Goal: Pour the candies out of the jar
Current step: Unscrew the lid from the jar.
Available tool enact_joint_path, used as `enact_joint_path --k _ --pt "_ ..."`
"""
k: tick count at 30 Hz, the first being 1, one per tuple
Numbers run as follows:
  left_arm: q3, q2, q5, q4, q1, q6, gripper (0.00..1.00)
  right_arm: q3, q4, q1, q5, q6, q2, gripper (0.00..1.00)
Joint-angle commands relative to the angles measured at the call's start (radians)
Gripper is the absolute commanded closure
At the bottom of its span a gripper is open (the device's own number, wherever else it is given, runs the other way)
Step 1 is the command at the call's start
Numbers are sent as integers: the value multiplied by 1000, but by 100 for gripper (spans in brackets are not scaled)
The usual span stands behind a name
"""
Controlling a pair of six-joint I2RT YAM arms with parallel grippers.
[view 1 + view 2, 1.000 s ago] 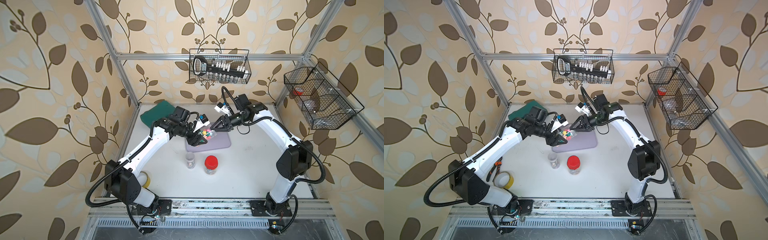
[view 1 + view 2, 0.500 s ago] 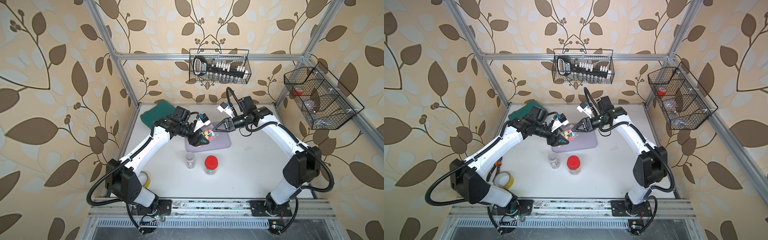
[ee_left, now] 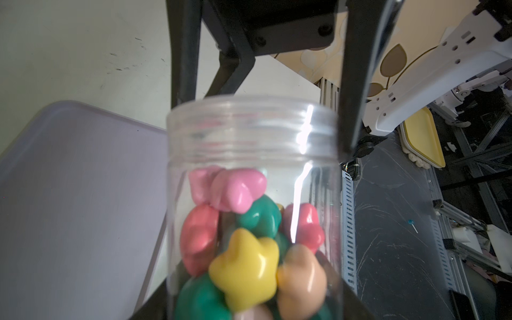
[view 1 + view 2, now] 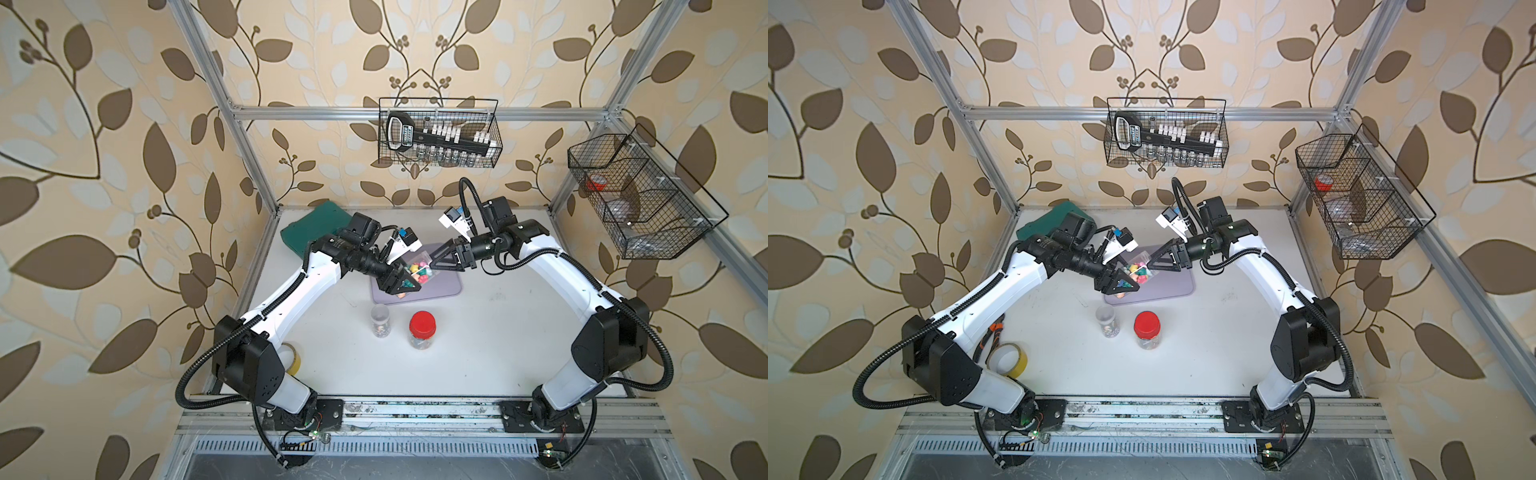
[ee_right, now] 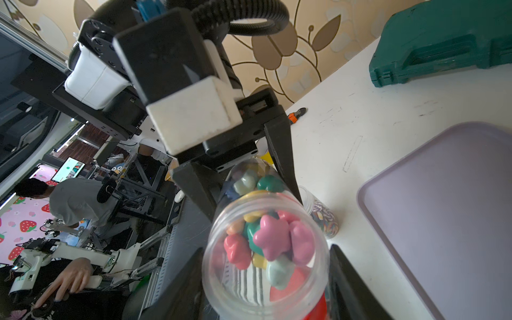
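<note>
Left gripper: our left gripper (image 4: 404,283) (image 4: 1121,285) is clamped on the body of the clear plastic jar (image 4: 417,269) (image 3: 250,133), which it holds tilted in the air.
Jar: a clear screw lid is on it. Its threaded mouth faces the right gripper (image 4: 435,262) (image 4: 1153,262), and it hangs over the flat lavender plastic tray (image 4: 445,287).
Candies: the glossy flower-shaped candies (image 3: 243,263) (image 5: 273,238), pink, green, yellow and peach, lie inside the jar, back from its neck.
Right gripper: its fingers flank the jar's mouth. We cannot tell whether they press on it.
Table: a small clear jar (image 4: 380,321) and a red-lidded jar (image 4: 422,328) stand near the tray.
</note>
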Motion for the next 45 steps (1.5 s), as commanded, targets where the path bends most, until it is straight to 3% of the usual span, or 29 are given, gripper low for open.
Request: enact_joint_path --k 1,11,19,30,39,45 --pt "70 -6 102 163 -8 -20 39 -33 -6 36 -141 -113 -50 58" --pt "63 -15 110 146 -8 -19 39 -47 27 9 -182 -115 -77 58" --pt "56 -20 111 142 -8 -16 39 -88 139 -26 -207 -24 -126 54" --pt "56 -13 110 129 -8 -13 39 -115 232 -27 -151 104 -144 48" --pt "58 -7 105 127 -8 -10 39 -94 239 -5 -106 186 -131 21" --pt "59 -6 97 119 -8 -3 39 -62 237 -9 -29 262 -125 13"
